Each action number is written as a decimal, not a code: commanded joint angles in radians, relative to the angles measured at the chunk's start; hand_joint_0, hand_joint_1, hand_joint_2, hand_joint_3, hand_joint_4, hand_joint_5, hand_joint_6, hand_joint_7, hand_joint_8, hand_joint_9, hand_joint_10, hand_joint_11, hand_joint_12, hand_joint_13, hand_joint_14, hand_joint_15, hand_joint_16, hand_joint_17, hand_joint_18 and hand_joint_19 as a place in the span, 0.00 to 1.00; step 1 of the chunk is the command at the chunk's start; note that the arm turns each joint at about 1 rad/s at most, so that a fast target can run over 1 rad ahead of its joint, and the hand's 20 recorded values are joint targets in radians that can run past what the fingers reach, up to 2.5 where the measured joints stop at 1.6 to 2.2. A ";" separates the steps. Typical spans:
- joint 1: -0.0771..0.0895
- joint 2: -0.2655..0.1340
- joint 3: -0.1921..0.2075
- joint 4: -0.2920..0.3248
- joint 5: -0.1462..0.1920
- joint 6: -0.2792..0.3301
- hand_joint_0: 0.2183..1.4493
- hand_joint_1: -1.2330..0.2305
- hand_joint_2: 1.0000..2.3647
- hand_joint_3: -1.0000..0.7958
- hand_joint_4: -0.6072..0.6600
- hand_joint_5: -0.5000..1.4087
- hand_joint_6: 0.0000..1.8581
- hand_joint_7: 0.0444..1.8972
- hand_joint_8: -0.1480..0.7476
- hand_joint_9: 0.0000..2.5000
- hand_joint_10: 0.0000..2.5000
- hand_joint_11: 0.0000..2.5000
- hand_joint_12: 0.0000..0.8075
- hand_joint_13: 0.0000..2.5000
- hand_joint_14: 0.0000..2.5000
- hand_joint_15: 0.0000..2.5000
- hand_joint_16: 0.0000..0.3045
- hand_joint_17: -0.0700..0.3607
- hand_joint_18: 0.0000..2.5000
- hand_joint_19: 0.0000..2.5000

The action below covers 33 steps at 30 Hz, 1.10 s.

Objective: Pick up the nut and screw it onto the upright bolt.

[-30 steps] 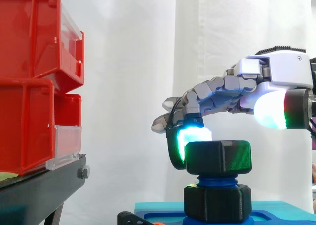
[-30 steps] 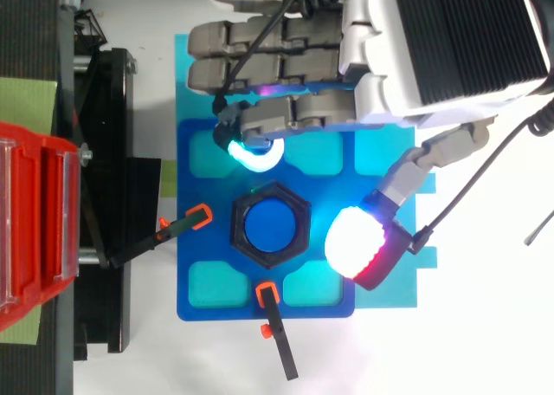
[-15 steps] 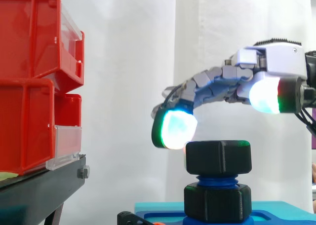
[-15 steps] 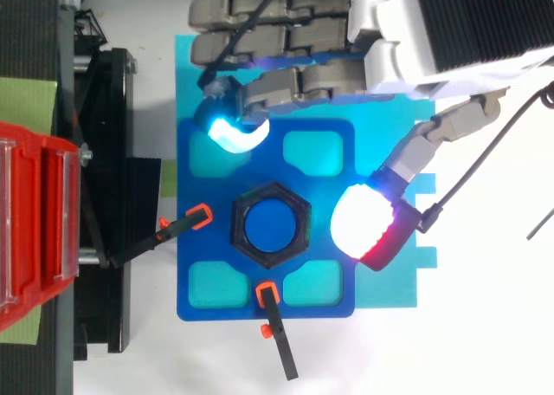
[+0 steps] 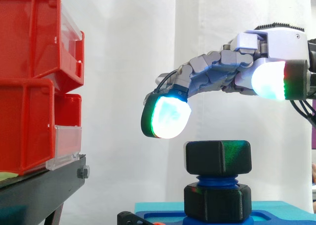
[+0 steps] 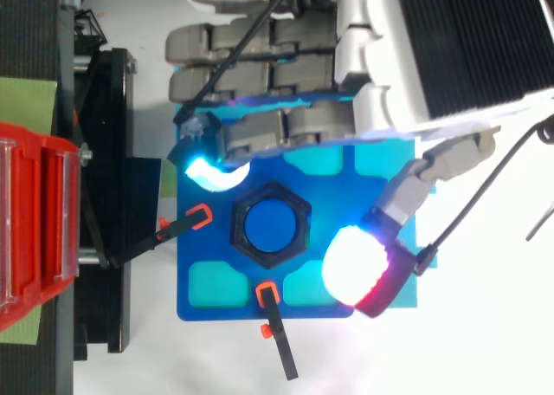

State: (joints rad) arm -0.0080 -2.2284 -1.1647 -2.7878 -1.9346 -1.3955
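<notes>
At the lower centre of the side view, the black nut sits atop the blue upright bolt, while the hand hovers just above it, fingers spread wide, gripping nothing.

The nut is black and the bolt blue, on a blue plate with turquoise insets. The hand is white with black ribbing. Its fingers are grey, and their pads glow white, rimmed green and red. On the left are red bins.
</notes>
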 commanded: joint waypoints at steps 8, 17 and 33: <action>0.042 -0.001 -0.003 -0.002 0.049 0.001 0.16 0.75 0.00 0.28 0.66 0.19 0.27 0.35 0.44 0.16 0.00 0.00 0.43 0.11 0.00 0.00 0.14 0.38 0.00 0.00; 0.057 -0.001 -0.015 0.005 0.065 -0.008 0.19 0.87 0.00 0.28 0.63 0.20 0.27 0.37 0.42 0.16 0.00 0.00 0.40 0.11 0.00 0.00 0.13 0.36 0.00 0.00; 0.056 -0.001 -0.052 0.027 0.066 -0.019 0.20 0.87 0.00 0.28 0.66 0.22 0.27 0.47 0.43 0.18 0.00 0.00 0.39 0.12 0.00 0.00 0.12 0.36 0.00 0.00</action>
State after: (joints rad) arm 0.0469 -2.2289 -1.1986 -2.7717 -1.8684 -1.4143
